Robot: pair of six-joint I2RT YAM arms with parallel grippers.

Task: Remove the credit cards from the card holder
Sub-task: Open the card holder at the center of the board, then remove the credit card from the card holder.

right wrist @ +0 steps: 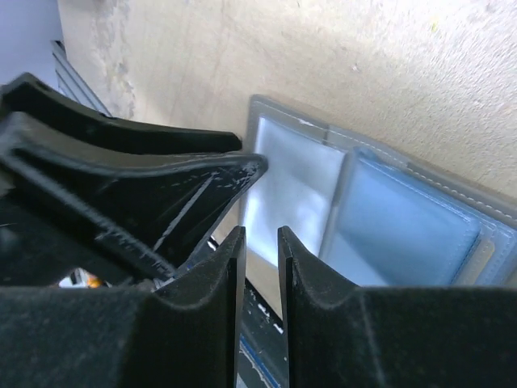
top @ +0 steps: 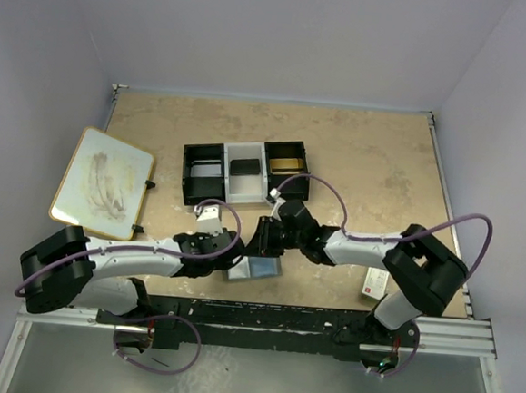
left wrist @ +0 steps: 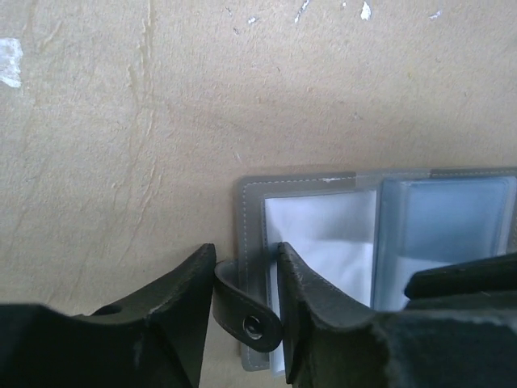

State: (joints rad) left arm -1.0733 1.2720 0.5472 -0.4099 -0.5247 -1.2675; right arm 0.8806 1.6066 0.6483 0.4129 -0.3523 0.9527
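Observation:
The grey card holder [top: 262, 269] lies opened flat near the table's front edge, its clear sleeves facing up. One sleeve looks white [left wrist: 323, 226], the one beside it blue-grey [right wrist: 404, 234]; I cannot make out separate credit cards in them. My left gripper [left wrist: 245, 250] is closing on the holder's snap strap [left wrist: 246, 311] and the panel edge beside it. My right gripper [right wrist: 260, 232] hovers over the holder's other side, jaws a narrow gap apart with nothing between them. In the top view the left gripper [top: 233, 251] and the right gripper [top: 261, 240] nearly meet.
A black-and-white three-compartment tray [top: 186, 174] stands behind the grippers, with a black card [top: 245, 167] and a gold card [top: 286, 165] inside. A wood-framed white board [top: 102, 182] lies at the left. A white-and-red small box [top: 376, 282] sits by the right arm.

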